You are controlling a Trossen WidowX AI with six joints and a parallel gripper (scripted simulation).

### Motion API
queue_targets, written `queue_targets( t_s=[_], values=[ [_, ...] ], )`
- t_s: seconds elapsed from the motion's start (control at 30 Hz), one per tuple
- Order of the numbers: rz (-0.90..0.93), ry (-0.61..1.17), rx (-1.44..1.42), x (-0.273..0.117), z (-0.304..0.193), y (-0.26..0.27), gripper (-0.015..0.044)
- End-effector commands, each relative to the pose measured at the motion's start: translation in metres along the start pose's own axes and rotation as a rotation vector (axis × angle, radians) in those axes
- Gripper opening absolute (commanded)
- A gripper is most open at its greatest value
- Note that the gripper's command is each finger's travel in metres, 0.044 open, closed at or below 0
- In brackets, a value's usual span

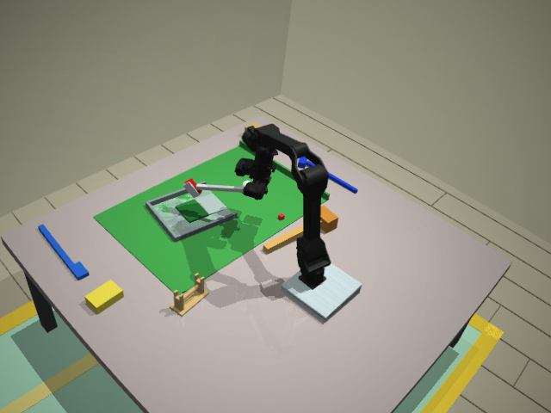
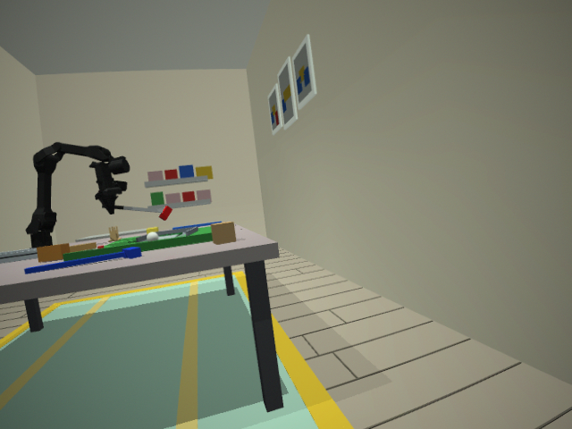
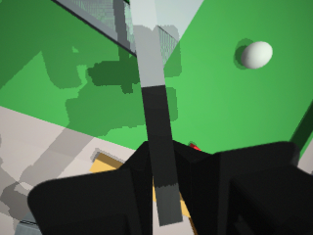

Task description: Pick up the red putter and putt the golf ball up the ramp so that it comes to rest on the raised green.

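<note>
The red putter (image 1: 219, 188) (image 2: 165, 213) (image 3: 149, 56) is in the air, its grey shaft running out from the fingers to a red and grey head above the far edge of the raised platform. My gripper (image 1: 251, 191) (image 2: 111, 210) (image 3: 156, 144) is shut on its dark handle, high above the mat. The white golf ball (image 1: 245, 182) (image 2: 152, 236) (image 3: 257, 55) rests on the green mat, partly hidden by the arm in the top view. The pale ramp (image 1: 216, 203) leads up to the dark raised green (image 1: 188, 209) inside a grey-walled frame (image 1: 202, 230).
The wooden stand (image 1: 191, 297) is empty near the mat's corner. A yellow block (image 1: 104, 295) and a blue club (image 1: 59, 249) lie left. A tan bar (image 1: 284, 238), orange block, small red cube (image 1: 281, 217) and another blue club (image 1: 340, 180) lie near the mat's right side.
</note>
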State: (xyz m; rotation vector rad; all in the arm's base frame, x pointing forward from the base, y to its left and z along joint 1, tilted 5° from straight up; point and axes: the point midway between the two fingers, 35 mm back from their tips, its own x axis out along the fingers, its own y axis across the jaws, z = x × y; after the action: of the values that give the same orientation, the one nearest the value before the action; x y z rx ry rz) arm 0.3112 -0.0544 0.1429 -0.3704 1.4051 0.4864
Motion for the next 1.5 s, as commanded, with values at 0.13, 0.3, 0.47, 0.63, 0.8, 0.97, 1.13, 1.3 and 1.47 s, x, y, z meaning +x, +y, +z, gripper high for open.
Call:
queue_targets(
  t_s=[0.13, 0.3, 0.47, 0.63, 0.8, 0.97, 1.13, 1.3, 1.47],
  values=[
    [-0.007, -0.009, 0.22, -0.006, -0.025, -0.038, 0.0],
    [-0.01, 0.003, 0.342, -0.008, -0.045, -0.059, 0.0],
    [-0.017, 0.026, 0.463, -0.012, -0.068, -0.081, 0.0],
    [-0.023, 0.05, 0.584, -0.015, -0.093, -0.099, 0.0],
    [-0.025, 0.066, 0.668, -0.018, -0.112, -0.111, 0.0],
    [-0.025, 0.066, 0.668, -0.014, -0.112, -0.111, 0.0],
    [-0.025, 0.066, 0.668, 0.002, -0.113, -0.112, 0.0],
    [-0.025, 0.066, 0.668, 0.02, -0.115, -0.111, 0.0],
    [-0.025, 0.066, 0.668, 0.024, -0.115, -0.111, 0.0]
  ],
)
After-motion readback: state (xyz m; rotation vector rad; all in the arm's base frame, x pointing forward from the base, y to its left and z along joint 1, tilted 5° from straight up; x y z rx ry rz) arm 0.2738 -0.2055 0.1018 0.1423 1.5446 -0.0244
